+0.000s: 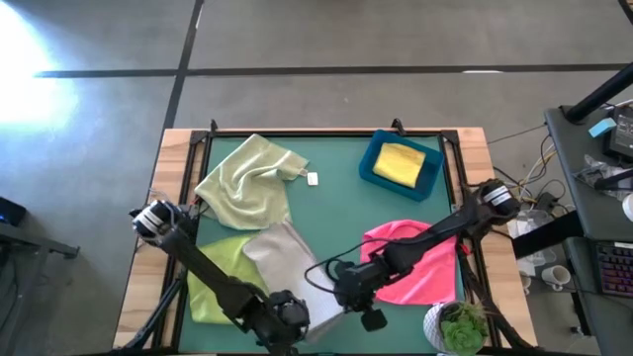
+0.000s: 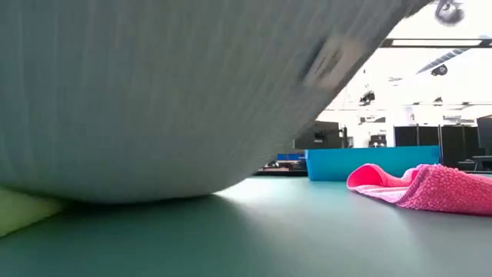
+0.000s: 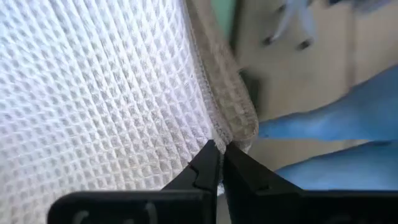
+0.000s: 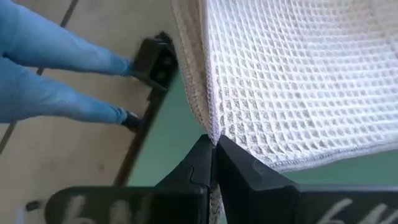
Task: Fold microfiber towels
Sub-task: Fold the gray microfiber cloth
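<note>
In the high view, the left gripper (image 1: 285, 318) sits at the lower middle of the frame, at the near edge of the green table mat (image 1: 331, 213). In its wrist view the left gripper (image 3: 219, 163) has its two dark fingers pressed together on the hemmed corner of the light grey waffle-weave microfiber towel (image 3: 99, 93), which hangs across the upper left of that frame.

In the high view, the lime green microfiber towel (image 1: 220, 272) lies flat at lower left, partly under the left arm and under the grey towel (image 1: 287, 262). Above it, in the upper left of the mat, the pale green microfiber towel (image 1: 247, 183) lies crumpled, with a small white tag (image 1: 313, 179) just beside its right edge.

The right gripper (image 1: 354, 297) is just right of the left one, near the frame's bottom centre. In its wrist view the right gripper (image 4: 213, 155) has its jaws closed tight on the grey towel's (image 4: 292, 74) other hemmed corner.

Further right, the hot pink microfiber towel (image 1: 415, 262) lies rumpled under the right arm at lower right. The blue rectangular plastic bin (image 1: 401, 165) stands at upper right of the mat, holding the folded yellow microfiber towel (image 1: 400, 163). A potted green plant (image 1: 455, 328) sits at the bottom right corner.

In the low view the grey towel (image 2: 169, 92) fills the upper left, the pink towel (image 2: 430, 186) lies at right, and the blue bin (image 2: 369, 163) stands behind it.
</note>
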